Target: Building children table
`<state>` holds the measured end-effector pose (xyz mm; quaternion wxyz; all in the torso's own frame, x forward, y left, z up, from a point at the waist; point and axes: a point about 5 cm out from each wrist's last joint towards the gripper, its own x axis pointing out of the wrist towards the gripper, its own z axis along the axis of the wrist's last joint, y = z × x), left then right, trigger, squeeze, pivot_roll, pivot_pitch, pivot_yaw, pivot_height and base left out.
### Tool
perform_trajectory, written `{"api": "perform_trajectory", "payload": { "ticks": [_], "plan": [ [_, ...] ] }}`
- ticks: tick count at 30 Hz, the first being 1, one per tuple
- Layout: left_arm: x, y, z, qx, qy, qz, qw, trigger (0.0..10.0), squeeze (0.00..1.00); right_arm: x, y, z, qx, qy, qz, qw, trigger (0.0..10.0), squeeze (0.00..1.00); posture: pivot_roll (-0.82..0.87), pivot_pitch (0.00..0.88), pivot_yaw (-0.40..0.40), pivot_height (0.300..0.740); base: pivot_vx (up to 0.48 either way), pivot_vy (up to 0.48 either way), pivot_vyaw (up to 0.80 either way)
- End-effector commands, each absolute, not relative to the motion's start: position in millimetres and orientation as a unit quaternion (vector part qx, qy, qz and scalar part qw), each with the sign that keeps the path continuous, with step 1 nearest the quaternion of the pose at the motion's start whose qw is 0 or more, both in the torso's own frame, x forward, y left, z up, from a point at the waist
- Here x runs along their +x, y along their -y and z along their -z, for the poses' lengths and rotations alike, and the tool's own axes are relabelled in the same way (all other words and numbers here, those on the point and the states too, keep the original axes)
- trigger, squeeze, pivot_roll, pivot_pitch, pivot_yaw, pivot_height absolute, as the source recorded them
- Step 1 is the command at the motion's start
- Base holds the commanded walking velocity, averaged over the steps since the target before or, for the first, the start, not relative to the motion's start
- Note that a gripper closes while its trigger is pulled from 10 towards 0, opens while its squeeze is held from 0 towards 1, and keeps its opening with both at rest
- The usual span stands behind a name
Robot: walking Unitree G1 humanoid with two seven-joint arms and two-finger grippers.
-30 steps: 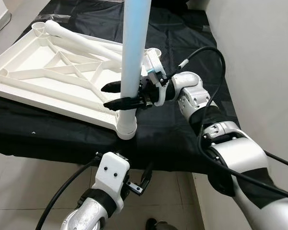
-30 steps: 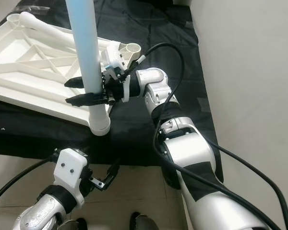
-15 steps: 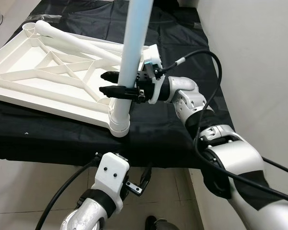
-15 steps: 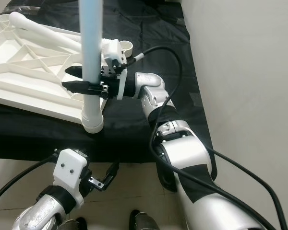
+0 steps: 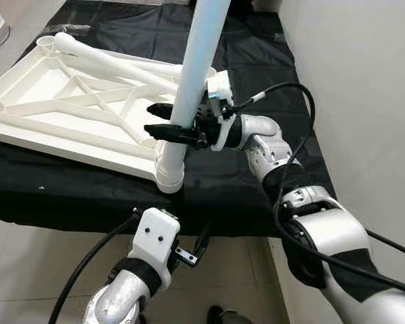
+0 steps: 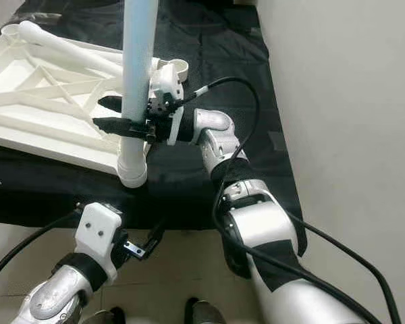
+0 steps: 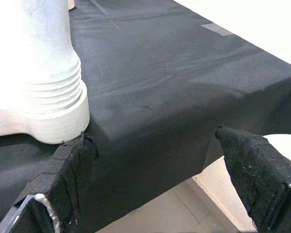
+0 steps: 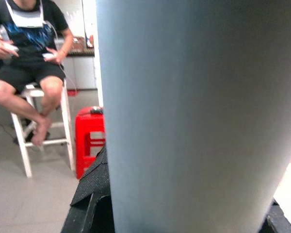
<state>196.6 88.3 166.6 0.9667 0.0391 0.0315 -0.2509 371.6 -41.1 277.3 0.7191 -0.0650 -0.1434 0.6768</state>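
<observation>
Here the right tool (image 5: 163,120) clasps the smooth pale-blue table leg (image 5: 197,67), standing slightly tilted in its ribbed white socket (image 5: 169,177).

Looks like someone's home, kitchen end maybe: pale tiled floor (image 5: 27,270), plain white wall (image 5: 364,81), a low surface under a black cloth (image 5: 256,40), a person on a white stool (image 8: 39,131), red plastic stool (image 8: 89,138) beside, white cabinets (image 8: 82,73) behind.

a pale blue-white leg (image 5: 197,61) rises from a white ribbed tabletop (image 5: 67,108) lying on the black cloth (image 5: 256,61) of the surface, beside silver arms with black claw fingers (image 5: 163,132), and a red stool (image 8: 89,133) stands on grey floor.
</observation>
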Motion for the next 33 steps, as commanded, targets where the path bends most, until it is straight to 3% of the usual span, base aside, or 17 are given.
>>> {"api": "perform_trajectory", "payload": {
  "ticks": [1, 2, 10, 16, 18, 23, 29, 33],
  "plan": [
    [196, -89, -161, 0.044, -0.042, 0.254, 0.965, 10.0, 0.00, 377, 54, -223, -0.116, 0.006, -0.643, 0.757, 10.0, 0.00, 0.14, 0.257, -0.101, 0.740, 0.000, 0.000, 0.00],
    [197, -89, -162, 0.044, -0.039, 0.255, 0.965, 10.0, 0.00, 380, 54, -222, -0.130, -0.012, -0.623, 0.771, 10.0, 0.00, 0.13, 0.248, -0.100, 0.740, 0.000, 0.000, 0.00],
    [202, -87, -163, 0.046, -0.032, 0.257, 0.965, 10.0, 0.00, 386, 57, -219, -0.138, -0.053, -0.580, 0.801, 10.0, 0.00, 0.13, 0.240, -0.100, 0.740, 0.000, 0.000, 0.00],
    [204, -89, -164, 0.050, -0.028, 0.253, 0.966, 10.0, 0.00, 394, 61, -218, -0.104, -0.059, -0.511, 0.851, 10.0, 0.00, 0.13, 0.241, -0.099, 0.740, 0.000, 0.000, 0.00],
    [204, -89, -164, 0.050, -0.028, 0.253, 0.966, 10.0, 0.00, 394, 61, -218, -0.104, -0.059, -0.511, 0.851, 10.0, 0.00, 0.13, 0.241, -0.099, 0.740, 0.000, 0.000, 0.00],
    [206, -90, -164, 0.053, -0.026, 0.253, 0.966, 10.0, 0.00, 404, 74, -211, -0.086, -0.064, -0.402, 0.909, 10.0, 0.00, 0.13, 0.240, -0.095, 0.740, 0.000, 0.000, 0.00],
    [207, -91, -165, 0.055, -0.024, 0.253, 0.966, 10.0, 0.00, 410, 85, -211, -0.054, -0.055, -0.323, 0.943, 10.0, 0.00, 0.13, 0.244, -0.092, 0.740, 0.000, 0.000, 0.00],
    [208, -92, -165, 0.055, -0.024, 0.253, 0.966, 10.0, 0.00, 410, 87, -211, -0.049, -0.052, -0.309, 0.948, 10.0, 0.00, 0.13, 0.245, -0.090, 0.740, 0.000, 0.000, 0.00]
  ]
}}
